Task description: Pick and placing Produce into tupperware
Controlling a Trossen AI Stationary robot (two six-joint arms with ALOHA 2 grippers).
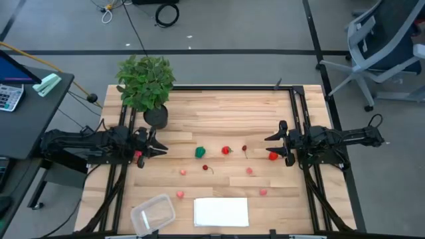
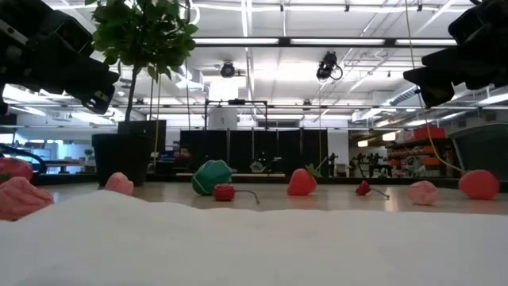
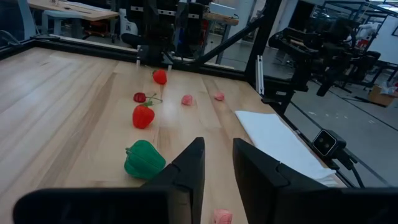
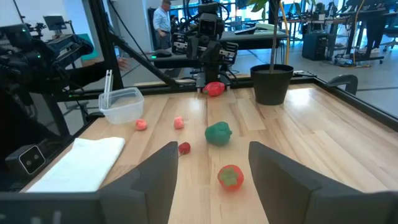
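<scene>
The produce lies scattered on the wooden table between my two arms: a green pepper (image 1: 200,152) (image 3: 144,158), a red strawberry (image 1: 226,151) (image 4: 231,177), two small dark-stemmed cherries (image 1: 244,149) (image 1: 205,167) and several pink pieces (image 1: 250,170). One red piece (image 1: 273,156) lies by my right gripper (image 1: 279,143). Another (image 1: 139,156) sits under my left arm, behind my left gripper (image 1: 159,147). Both grippers hover open and hold nothing. The clear tupperware (image 1: 153,214) (image 4: 121,104) stands on the table near its near left corner.
A potted leafy plant (image 1: 146,86) stands at the far left of the table, close to the left arm. A flat white sheet (image 1: 221,212) lies at the near edge beside the tub. Dark frame rails (image 1: 297,119) run along the table's sides.
</scene>
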